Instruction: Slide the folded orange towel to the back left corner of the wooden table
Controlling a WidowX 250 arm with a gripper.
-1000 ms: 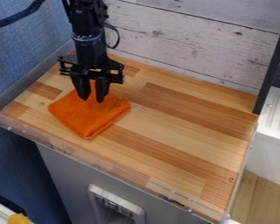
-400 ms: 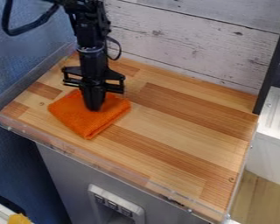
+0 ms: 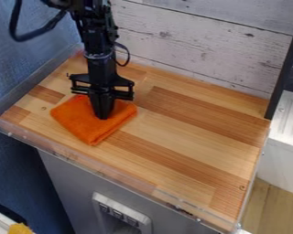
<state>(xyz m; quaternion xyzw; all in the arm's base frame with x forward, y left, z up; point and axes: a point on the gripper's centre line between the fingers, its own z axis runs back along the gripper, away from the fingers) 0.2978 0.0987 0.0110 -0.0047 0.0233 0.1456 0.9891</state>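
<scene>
We observe the gripper (image 3: 102,117) has narrowed from its earlier spread and shifted slightly over the folded orange cloth (image 3: 83,122) — cloth unmoved, so we cannot confirm a grasp — handling has barely begun.

There is one black robot hand (image 3: 104,117), one folded orange cloth (image 3: 91,128), one wooden bench (image 3: 192,119), one light-grey panel (image 3: 100,198) with three switches (image 3: 117,213), one post (image 3: 286,68), one blue wall (image 3: 20,64) and one whitewashed plank wall (image 3: 198,50).
</scene>
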